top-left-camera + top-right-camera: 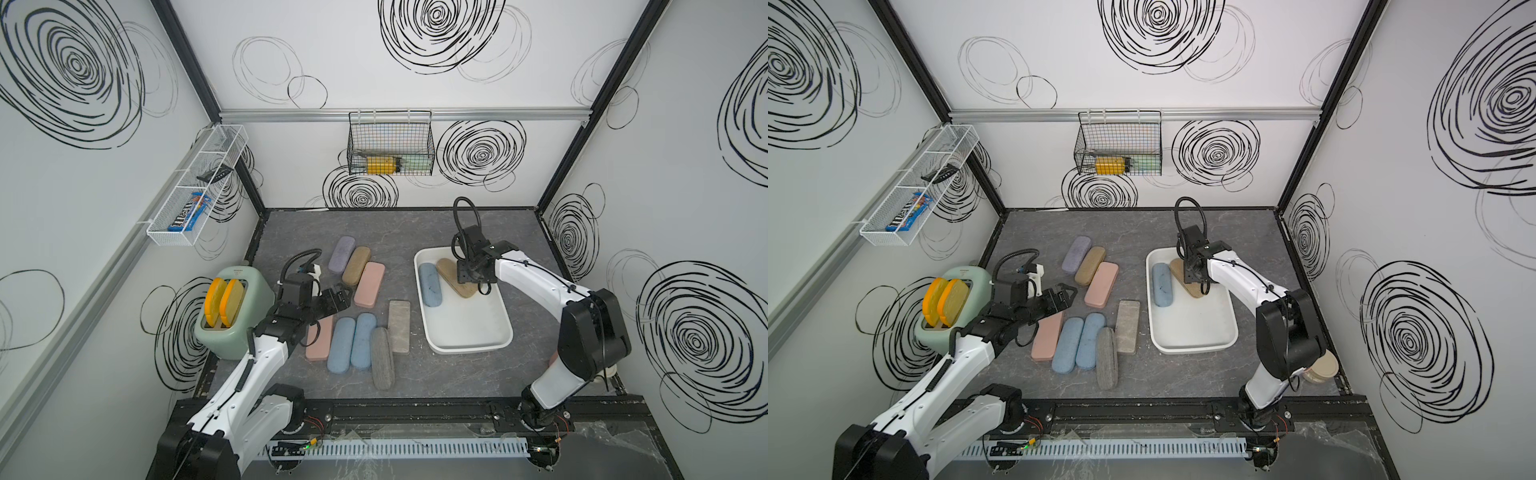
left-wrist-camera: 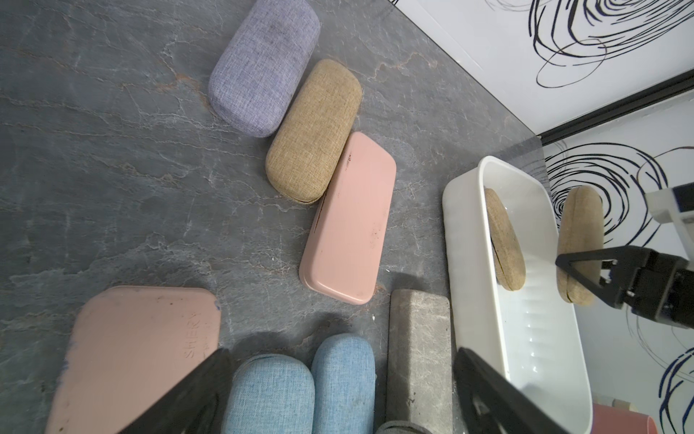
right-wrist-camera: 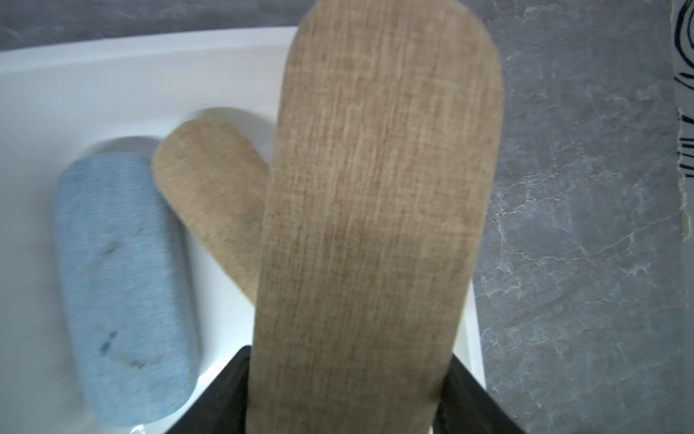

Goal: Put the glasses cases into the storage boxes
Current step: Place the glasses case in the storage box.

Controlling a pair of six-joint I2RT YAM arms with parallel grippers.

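The storage box is a white bin (image 1: 473, 348) at the right of the table. In it lie a blue glasses case (image 1: 430, 284) and a tan one (image 1: 444, 266). My right gripper (image 1: 469, 286) hangs over the bin, shut on a second tan case (image 3: 375, 225) that fills the right wrist view. My left gripper (image 1: 338, 297) hovers open and holds nothing above two blue cases (image 2: 338, 379). On the table lie lilac (image 1: 341, 253), tan (image 1: 356, 265), pink (image 1: 369, 284), another pink (image 1: 320, 343), dark grey (image 1: 382, 363) and marbled grey (image 1: 399, 326) cases.
A green toaster (image 1: 232, 328) with yellow slices stands at the left table edge, close behind my left arm. A black wire basket (image 1: 390, 145) hangs on the back wall and a white mesh rack (image 1: 195, 187) on the left wall. A tan roll (image 1: 1320, 368) sits by the right arm's base.
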